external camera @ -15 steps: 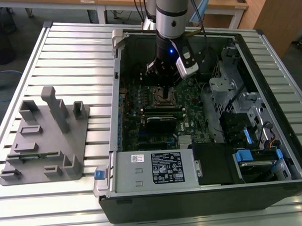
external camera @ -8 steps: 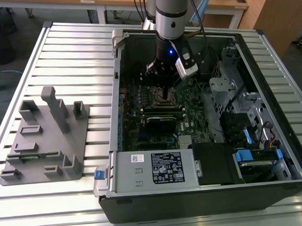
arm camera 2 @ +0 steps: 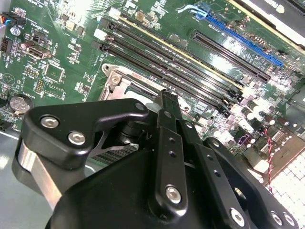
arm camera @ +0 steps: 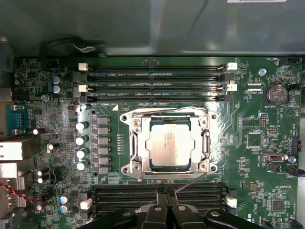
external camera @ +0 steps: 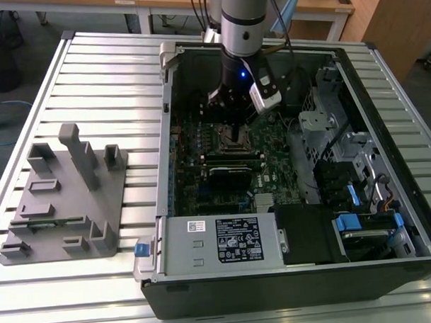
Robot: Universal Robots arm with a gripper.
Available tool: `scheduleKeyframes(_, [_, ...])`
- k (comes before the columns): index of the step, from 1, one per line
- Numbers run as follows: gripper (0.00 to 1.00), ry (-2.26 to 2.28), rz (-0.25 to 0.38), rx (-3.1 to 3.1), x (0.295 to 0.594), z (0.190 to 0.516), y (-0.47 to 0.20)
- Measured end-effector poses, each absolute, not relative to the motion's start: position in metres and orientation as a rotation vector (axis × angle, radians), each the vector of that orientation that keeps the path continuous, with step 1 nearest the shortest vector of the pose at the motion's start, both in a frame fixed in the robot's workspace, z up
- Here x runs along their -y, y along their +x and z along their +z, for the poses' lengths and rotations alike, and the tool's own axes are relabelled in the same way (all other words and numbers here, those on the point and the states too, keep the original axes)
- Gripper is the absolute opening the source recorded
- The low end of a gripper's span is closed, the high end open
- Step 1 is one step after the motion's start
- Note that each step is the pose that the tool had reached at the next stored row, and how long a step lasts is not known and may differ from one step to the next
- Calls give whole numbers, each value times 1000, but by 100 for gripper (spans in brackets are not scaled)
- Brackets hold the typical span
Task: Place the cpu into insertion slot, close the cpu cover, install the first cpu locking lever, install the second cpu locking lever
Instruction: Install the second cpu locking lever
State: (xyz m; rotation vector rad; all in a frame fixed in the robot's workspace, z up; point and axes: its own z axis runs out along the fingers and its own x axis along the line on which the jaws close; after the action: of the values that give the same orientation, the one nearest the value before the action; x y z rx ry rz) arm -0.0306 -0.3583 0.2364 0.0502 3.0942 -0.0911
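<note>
Three views, going one by one. Exterior view: the gripper hangs low inside the open case, right over the slot.

Second wrist view: fingers look pressed together with nothing between them, tips just short of the cover.

First wrist view: the cpu already sits in the slot, just ahead of the fingertips, pale silver square with the cover down around it. A thin lever angles out near the tips. I'd guess that wire lever is springy and slick, so hook it at its free end; the cpu itself is fragile, edges only.
</note>
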Motion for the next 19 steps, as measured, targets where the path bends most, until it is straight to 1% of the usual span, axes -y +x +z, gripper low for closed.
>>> scheduleKeyframes(19, [11, 51, -100, -3093, 364, 228, -46])
